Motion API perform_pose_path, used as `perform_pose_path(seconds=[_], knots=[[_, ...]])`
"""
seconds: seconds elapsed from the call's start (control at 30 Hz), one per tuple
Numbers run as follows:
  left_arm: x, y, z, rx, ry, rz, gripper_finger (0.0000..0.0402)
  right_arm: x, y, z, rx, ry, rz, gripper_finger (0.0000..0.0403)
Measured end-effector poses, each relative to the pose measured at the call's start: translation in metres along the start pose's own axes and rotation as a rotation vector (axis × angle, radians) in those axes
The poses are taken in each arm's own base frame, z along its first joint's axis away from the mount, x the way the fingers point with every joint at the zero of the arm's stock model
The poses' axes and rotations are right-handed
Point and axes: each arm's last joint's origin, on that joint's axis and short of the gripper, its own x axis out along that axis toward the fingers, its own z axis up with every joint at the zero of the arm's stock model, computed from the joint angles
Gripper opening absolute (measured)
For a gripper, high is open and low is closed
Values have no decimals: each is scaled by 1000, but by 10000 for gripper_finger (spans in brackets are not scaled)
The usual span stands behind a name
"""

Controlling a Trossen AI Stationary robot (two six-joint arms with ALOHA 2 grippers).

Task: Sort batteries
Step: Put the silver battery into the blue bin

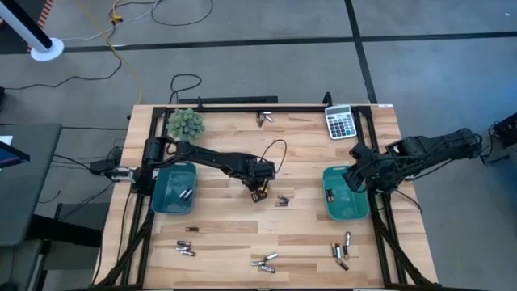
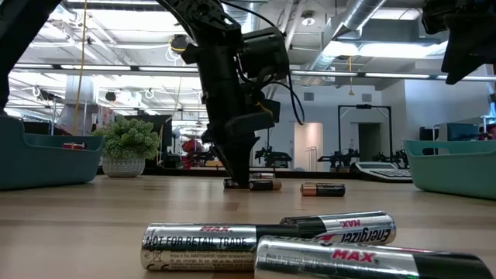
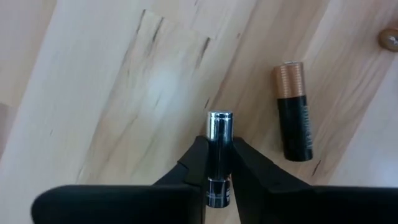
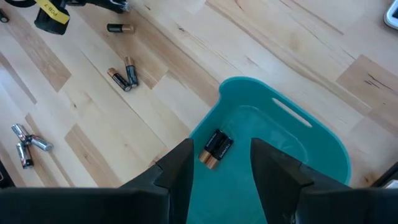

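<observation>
My left gripper (image 1: 260, 194) reaches down to the middle of the table and is shut on a silvery battery (image 3: 219, 127). A black-and-copper battery (image 3: 292, 112) lies on the wood just beside it. In the low view the fingers (image 2: 242, 167) come down to the tabletop. My right gripper (image 4: 222, 149) hangs open above the right teal bin (image 1: 335, 212), touching nothing; two dark, copper-ended batteries (image 4: 215, 149) lie in that bin below its fingers. My left gripper pinches the silvery battery between its two fingers, on its two long sides (image 3: 219, 155), with the shiny end sticking out past the fingertips. The fingers come from above, steeply slanted, and lie along the battery. Whether the battery still rests on the wood, I cannot tell.
A left teal bin (image 1: 161, 174) holds a few batteries. Loose batteries lie near the front edge (image 1: 185, 246), (image 1: 264, 261), (image 1: 342, 250) and at the far edge (image 1: 264, 118). A calculator (image 1: 340, 121) and a small plant (image 1: 186, 124) stand at the back.
</observation>
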Motion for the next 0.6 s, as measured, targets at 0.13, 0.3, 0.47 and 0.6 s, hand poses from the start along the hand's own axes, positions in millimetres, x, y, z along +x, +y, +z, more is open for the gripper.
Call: perform_pose_path(seconds=[0.13, 0.3, 0.47, 0.6], knots=[[-13, 2, -1, -51, -17, 2, 38, 0, 0, 0, -2, 0, 0, 173], [-53, 7, 2, -113, -104, 16, 38, 0, 0, 0, -2, -1, 2, 173], [-101, 14, -6, -226, -196, 65, 38, 0, 0, 0, -1, -1, 3, 173], [-150, 23, -26, -331, -245, 115, 38, 0, 1, 0, 1, -5, 10, 173]])
